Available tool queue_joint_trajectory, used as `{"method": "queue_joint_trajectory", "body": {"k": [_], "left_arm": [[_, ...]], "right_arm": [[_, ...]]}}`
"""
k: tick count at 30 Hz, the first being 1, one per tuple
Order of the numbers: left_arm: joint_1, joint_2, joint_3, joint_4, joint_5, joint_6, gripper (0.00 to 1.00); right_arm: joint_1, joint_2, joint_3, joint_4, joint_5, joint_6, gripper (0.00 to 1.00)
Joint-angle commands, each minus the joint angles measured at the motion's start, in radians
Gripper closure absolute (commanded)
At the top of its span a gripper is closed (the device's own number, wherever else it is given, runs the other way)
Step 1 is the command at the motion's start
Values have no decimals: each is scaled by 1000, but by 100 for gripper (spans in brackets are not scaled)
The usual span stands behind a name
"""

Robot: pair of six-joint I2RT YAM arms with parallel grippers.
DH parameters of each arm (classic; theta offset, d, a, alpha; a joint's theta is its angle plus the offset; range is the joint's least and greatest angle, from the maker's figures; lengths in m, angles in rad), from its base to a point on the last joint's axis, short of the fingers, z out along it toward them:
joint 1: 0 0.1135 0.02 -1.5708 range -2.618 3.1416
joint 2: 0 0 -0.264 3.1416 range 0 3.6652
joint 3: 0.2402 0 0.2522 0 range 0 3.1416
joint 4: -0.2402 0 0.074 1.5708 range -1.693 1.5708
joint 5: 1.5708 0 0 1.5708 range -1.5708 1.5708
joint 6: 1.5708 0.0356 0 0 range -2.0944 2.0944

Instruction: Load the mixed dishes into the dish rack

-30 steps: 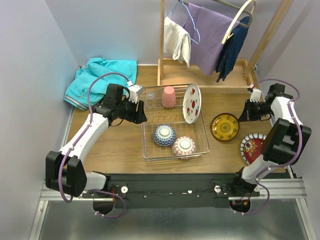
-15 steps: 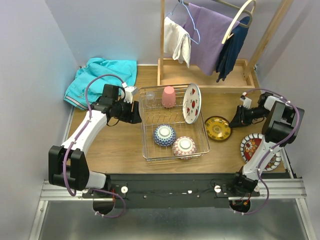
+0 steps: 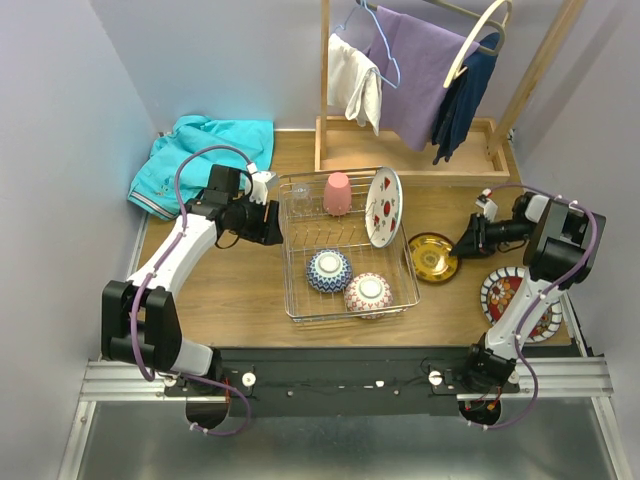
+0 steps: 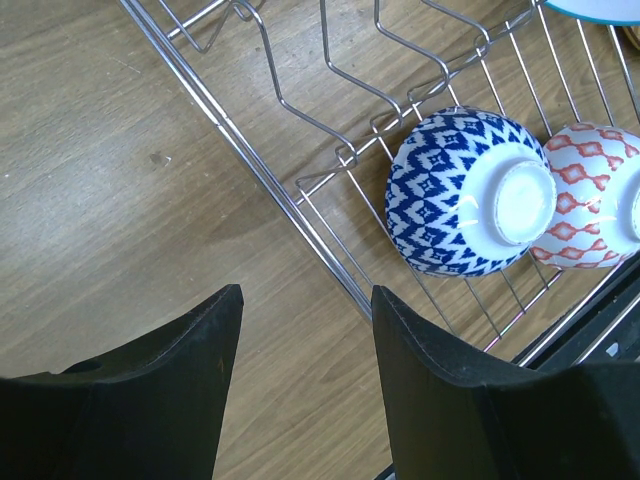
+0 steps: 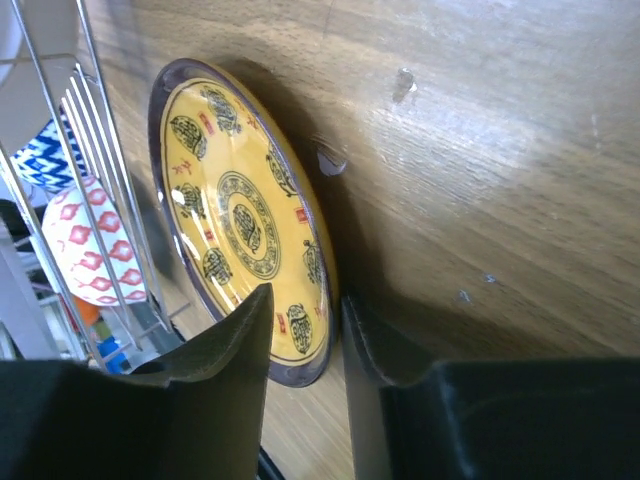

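Wooden table (image 3: 240, 290), yellow plate (image 5: 240, 215), rim between closing right fingers (image 5: 215, 400), left fingers (image 4: 170, 400) apart, empty

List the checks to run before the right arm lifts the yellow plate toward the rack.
1. Right gripper placed on the yellow plate: ok, one finger on each side of the rim.
2. Grip firm on the rim: cannot tell, contact is not clear in the wrist view.
3. Free space in the dish rack: ok, bare wire between the white plate and the two bowls.
4. Left gripper out of the way: ok, open, empty, over the table just outside the rack's left wall.
5. Path to the rack: ok, nothing between plate and rack.
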Motion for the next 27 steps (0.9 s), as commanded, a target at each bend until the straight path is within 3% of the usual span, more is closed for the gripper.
{"method": "queue_joint_trajectory", "body": {"k": [1, 7, 13, 20, 27], "left_arm": [[2, -10, 25, -10, -17, 12, 37], [2, -45, -13, 9, -11, -2, 37], [2, -90, -33, 41, 6, -31, 37], [2, -143, -53, 101, -8, -86, 37], [2, -200, -64, 118, -100, -143, 37]], "right_arm": [[3, 43, -65, 94, 91, 15, 67], [2, -24, -90, 128, 137, 66, 99], [3, -191, -47, 72, 214, 101, 99], [5, -613, 8, 88, 436, 208, 100], [6, -813, 212, -197, 518, 169, 100]]}}
